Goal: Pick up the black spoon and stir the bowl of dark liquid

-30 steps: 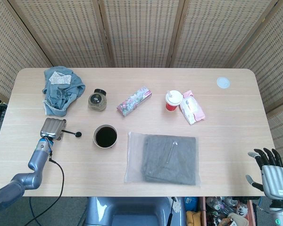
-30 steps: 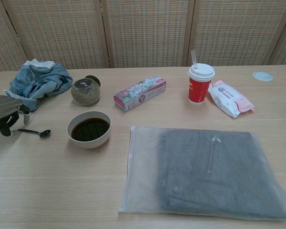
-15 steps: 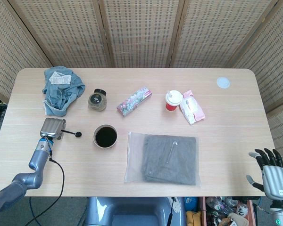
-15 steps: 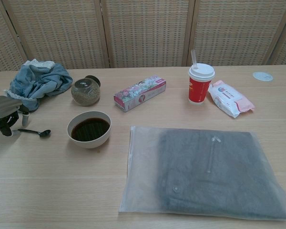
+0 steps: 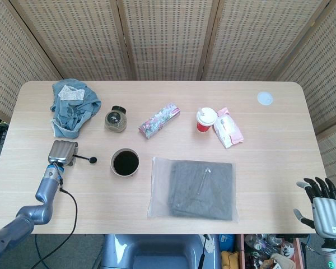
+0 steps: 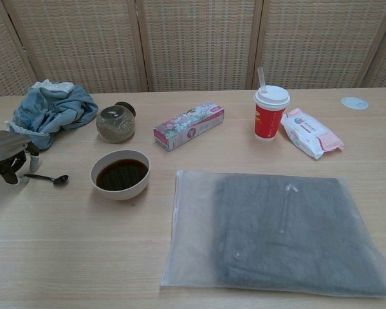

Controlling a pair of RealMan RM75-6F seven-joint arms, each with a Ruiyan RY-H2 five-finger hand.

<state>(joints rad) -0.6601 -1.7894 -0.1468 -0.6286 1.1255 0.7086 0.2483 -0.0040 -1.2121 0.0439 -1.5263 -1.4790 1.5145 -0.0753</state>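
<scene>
Head view: the left hand (image 5: pixel 63 152) sits over the handle end of the black spoon (image 5: pixel 85 159), near the left edge of the tabletop (image 5: pixel 269 151). The spoon head points toward the bowl of dark liquid (image 5: pixel 125 162), which stands just beside it toward the centre; this lay-out keeps the carry to the bowl short. The hand's back hides its fingers, so this view does not show whether they grasp the handle. The right hand (image 5: pixel 323 212) hangs off the front right corner with fingers spread and holding nothing, probably parked there so the working area stays unobstructed. A bagged grey garment (image 5: pixel 194 188) lies along the front edge beside the bowl; a jar (image 5: pixel 116 119) lies on its side behind the bowl. Chest view: the left hand (image 6: pixel 6 154) is low at the left edge with its fingers (image 6: pixel 13 168) directed down at the spoon handle. The spoon (image 6: pixel 48 178) lies flat on the tabletop, not yet lifted. Contact appears likely, but a firm grasp cannot be confirmed. The bowl (image 6: pixel 121 174) is full and upright. Judgement: the grasp step is in hand; stirring has not begun.
</scene>
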